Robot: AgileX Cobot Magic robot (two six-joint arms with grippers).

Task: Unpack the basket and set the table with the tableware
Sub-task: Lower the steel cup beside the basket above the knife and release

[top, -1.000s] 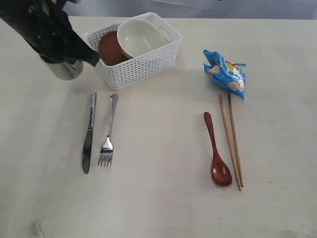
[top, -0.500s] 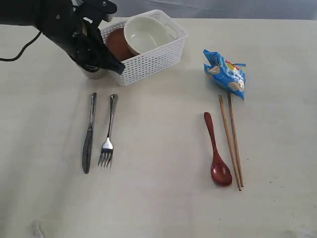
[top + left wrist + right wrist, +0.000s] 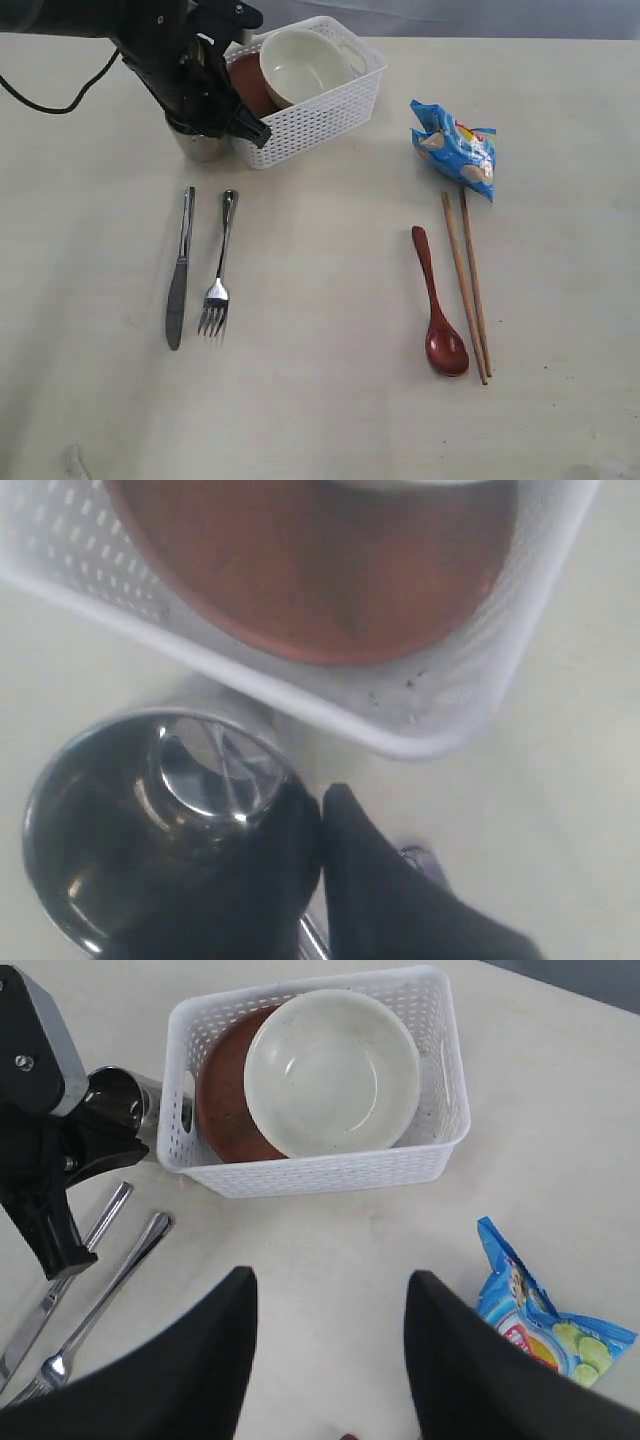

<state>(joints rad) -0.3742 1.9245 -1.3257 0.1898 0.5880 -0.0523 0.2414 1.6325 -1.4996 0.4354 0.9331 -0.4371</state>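
Observation:
My left gripper is shut on the rim of the steel cup, one finger inside it and one outside. The cup is upright, right against the near left wall of the white basket. Inside the basket a cream bowl lies on a tilted brown plate. Knife and fork lie side by side in front of the cup. The wooden spoon and chopsticks lie at the right. My right gripper hangs open over bare table, holding nothing.
A blue snack bag lies to the right of the basket, above the chopsticks. The pale table runs wide and bare between the fork and the spoon and along the front edge.
My left gripper has carried the cup to the right, up against the basket. The basket has slid a little to the right and back. The right gripper has stayed open.

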